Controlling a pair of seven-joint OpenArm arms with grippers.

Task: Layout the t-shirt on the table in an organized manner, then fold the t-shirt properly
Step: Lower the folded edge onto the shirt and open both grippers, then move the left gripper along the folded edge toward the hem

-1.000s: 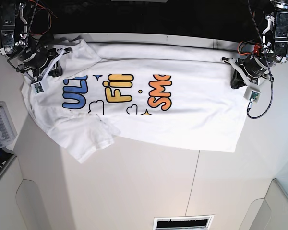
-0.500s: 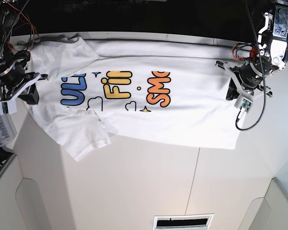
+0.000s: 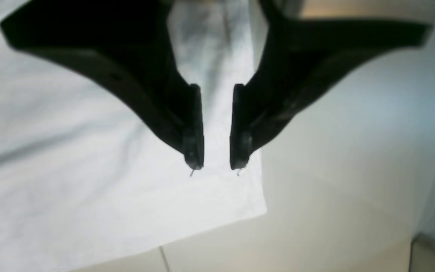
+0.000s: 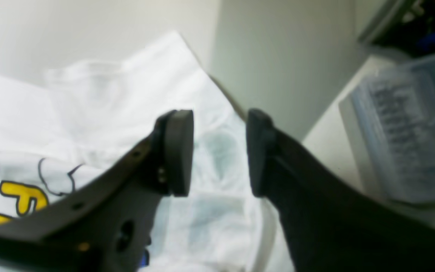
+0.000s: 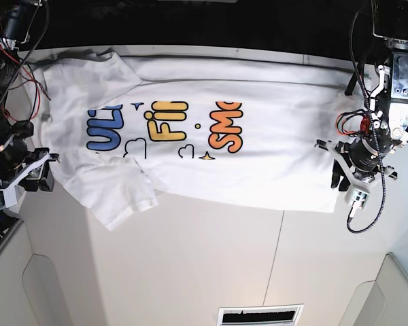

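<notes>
Currently, shirt: t-shirt spread print-up across far half of worktop.
Left claw: narrowly parted, empty, above shirt's near right corner.
Right claw: gaping, empty, over left sleeve edge.
Container: clear plastic box at left; contents too blurred.

Near worktop: bare off-white surface spreads in front of both sets of jaws, open for passage.
Left gripper: jaws parted, nothing between them; they hang over the t-shirt hem corner, bare worktop just outside that corner.
Right gripper: jaws apart and empty above the sleeve cloth; a clear plastic box stands near, on their outer side.
Between the two: the spread shirt covers the worktop's far half, lying low.
Far edge: dark drop-off behind the shirt.
</notes>
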